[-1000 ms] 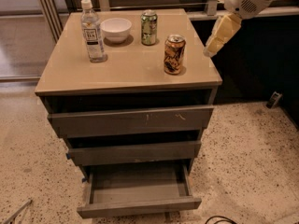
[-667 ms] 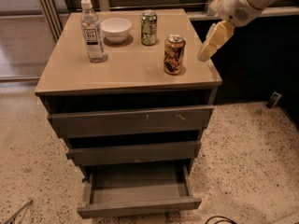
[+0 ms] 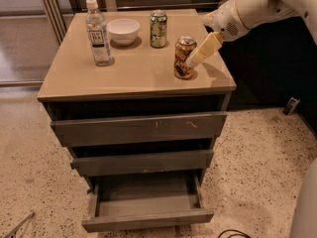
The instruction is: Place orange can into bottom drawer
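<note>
Orange can (image 3: 184, 58) upright on cabinet top (image 3: 133, 76), hand (image 3: 192, 61) just beside it — fully open, bottom drawer (image 3: 148, 218) open.

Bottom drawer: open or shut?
Open: the bottom drawer juts out, inside floor showing. The gripper is at the orange can up top.

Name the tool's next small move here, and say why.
Probably ease the tool left around the orange can and grip it. The tool sits at the can's right side, near its upper half. The can stands upright on the cabinet top, not yet lifted, and the bottom drawer below is pulled open.
</note>
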Robot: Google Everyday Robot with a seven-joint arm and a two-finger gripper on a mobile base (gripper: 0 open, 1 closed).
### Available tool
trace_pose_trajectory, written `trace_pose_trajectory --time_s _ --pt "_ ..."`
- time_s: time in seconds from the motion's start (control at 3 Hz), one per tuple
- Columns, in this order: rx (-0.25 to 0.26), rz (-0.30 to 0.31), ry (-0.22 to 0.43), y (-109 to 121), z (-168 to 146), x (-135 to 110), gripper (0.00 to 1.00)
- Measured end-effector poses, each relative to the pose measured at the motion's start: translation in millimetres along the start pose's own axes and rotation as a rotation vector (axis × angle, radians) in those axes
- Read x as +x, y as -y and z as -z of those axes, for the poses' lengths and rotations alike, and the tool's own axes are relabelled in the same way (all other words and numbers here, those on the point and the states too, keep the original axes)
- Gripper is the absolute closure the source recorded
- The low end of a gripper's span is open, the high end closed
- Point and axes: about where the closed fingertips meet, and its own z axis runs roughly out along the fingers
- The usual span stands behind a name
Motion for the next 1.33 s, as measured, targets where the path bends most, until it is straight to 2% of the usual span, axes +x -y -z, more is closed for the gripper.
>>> trace_pose_trajectory --time_s 0.33,0.67,1.0,1.33 --pt "-0.045 -0.037 0.066 5 -39 -4 0.00" --pt "-0.040 -0.034 0.061 7 -51 -1 0.00" --pt "-0.046 -0.033 0.054 7 -63 0 0.17" --pt "-0.047 -0.033 0.054 7 -64 0 0.41"
